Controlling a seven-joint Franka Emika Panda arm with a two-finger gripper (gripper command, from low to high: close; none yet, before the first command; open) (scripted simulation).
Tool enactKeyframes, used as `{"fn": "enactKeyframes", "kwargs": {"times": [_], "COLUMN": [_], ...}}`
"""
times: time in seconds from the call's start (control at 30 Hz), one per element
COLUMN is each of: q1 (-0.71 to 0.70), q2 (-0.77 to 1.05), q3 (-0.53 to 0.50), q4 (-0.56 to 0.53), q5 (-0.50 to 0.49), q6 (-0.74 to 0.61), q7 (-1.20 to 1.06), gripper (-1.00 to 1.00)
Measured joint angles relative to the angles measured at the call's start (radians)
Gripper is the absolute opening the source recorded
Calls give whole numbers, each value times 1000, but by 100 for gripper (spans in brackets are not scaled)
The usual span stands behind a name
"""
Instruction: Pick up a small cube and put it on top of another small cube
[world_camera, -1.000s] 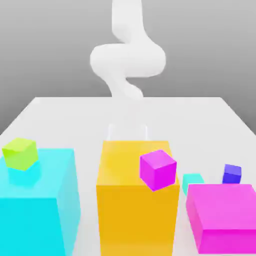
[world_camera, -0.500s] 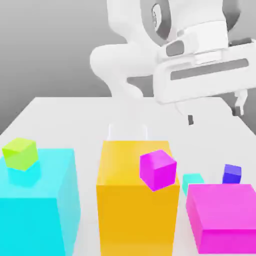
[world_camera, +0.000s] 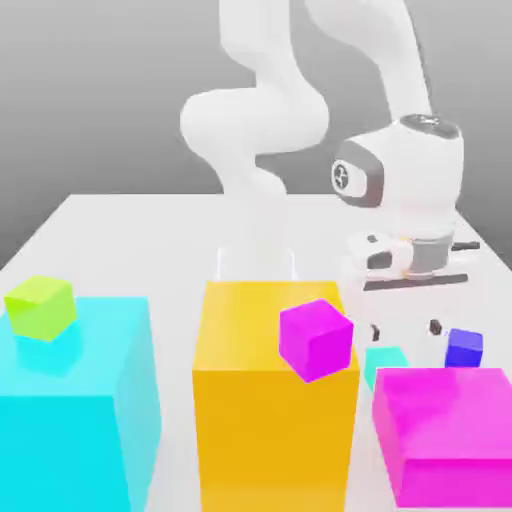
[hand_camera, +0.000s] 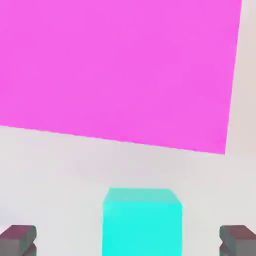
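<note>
Gripper (world_camera: 404, 328) hangs low over the tabletop (world_camera: 120, 240), right above the small teal cube (world_camera: 385, 360), fingers spread wide apart and nothing between them yet. In the hand view both fingertips (hand_camera: 18, 239) sit at the frame corners with the small teal cube (hand_camera: 142, 221) centred between them, clear gaps on both sides, no contact

The teal cube rests on the tabletop, tucked between the big orange block (world_camera: 272, 395) and the big magenta block (world_camera: 448, 430), just behind the magenta one's far left corner as the exterior view sees it. The hand view has the big magenta block (hand_camera: 120, 70) just beyond the cube, a strip of bare tabletop (hand_camera: 60, 165) separating them

Small dark-blue cube (world_camera: 464, 348) sits on the tabletop towards the exterior view's right of the teal cube, near it but not touching, behind the magenta block

Small magenta cube (world_camera: 315, 340) appears tilted at the orange block's top corner. Lime cube (world_camera: 40, 306) sits tilted on the big cyan block (world_camera: 75, 400) at the exterior view's left
</note>
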Motion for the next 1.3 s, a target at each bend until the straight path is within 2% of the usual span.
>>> {"fn": "enactKeyframes", "kwargs": {"times": [0.2,0.37,0.5,0.53,0.73,0.93,1.1,1.3], "q1": [-5,81,184,207,217,120,81,106], "q2": [97,193,270,289,298,209,112,8], "q3": [-42,-166,-282,-304,-315,-205,-125,-100], "q4": [21,43,53,54,54,45,25,-3], "q5": [-150,-306,-369,-375,-382,-311,-155,-14], "q6": [73,145,209,225,234,161,87,5], "q7": [98,209,265,273,280,215,101,9], "gripper": [0,0,0,-100,-100,-100,-100,-100]}}
